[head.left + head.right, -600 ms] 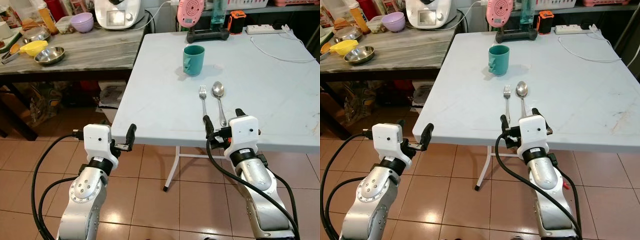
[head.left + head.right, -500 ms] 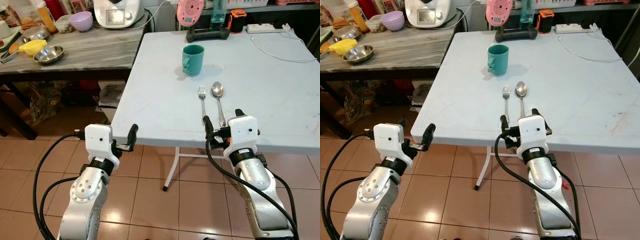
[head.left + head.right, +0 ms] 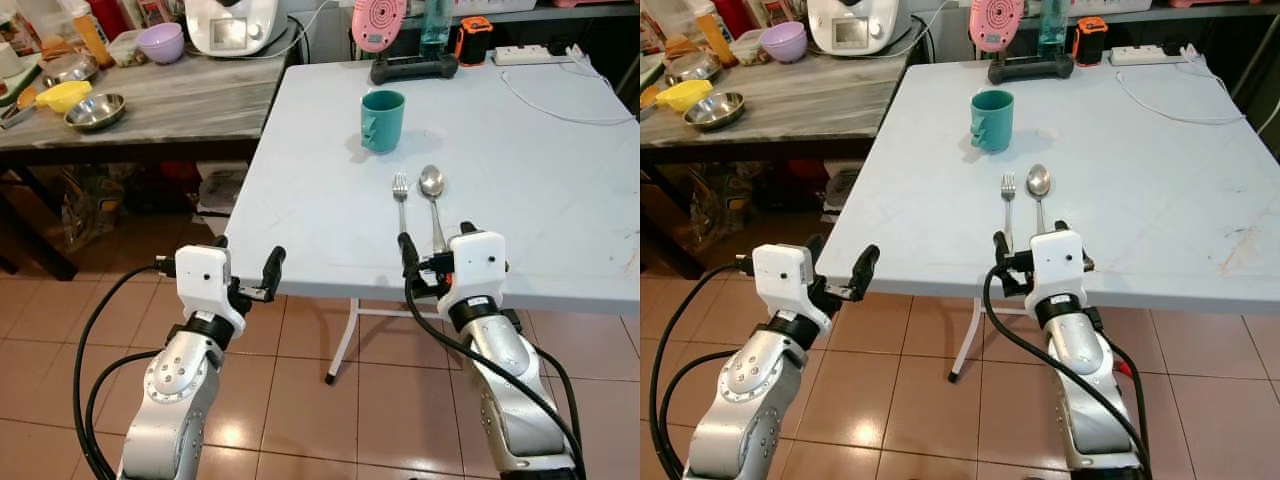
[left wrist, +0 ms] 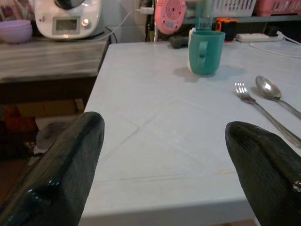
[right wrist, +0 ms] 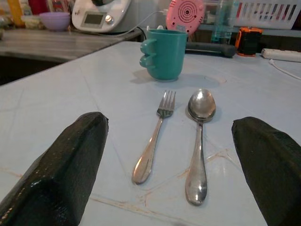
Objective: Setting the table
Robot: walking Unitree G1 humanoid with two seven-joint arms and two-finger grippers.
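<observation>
A teal mug (image 3: 382, 121) stands on the pale table (image 3: 310, 190), left of its middle. A fork (image 3: 402, 200) and a spoon (image 3: 433, 195) lie side by side in front of the mug, handles toward me. My right gripper (image 3: 437, 245) is open at the table's front edge, its fingers (image 5: 61, 165) astride the two handle ends without touching them. My left gripper (image 3: 245, 262) is open at the table's front left corner, raised above the table top, with nothing between its fingers (image 4: 61, 174).
A wooden side table (image 3: 170, 100) on the left carries a purple bowl (image 3: 162, 43), a steel bowl (image 3: 95, 111), a yellow bowl (image 3: 62, 96) and a white appliance (image 3: 232, 25). A pink fan (image 3: 378, 22), a power strip (image 3: 528, 55) and a white cable (image 3: 560, 100) sit at the table's far side.
Both arms have crept slightly forward toward the table edge, the right gripper shifting a little left. Fork, spoon and mug have stayed put.
</observation>
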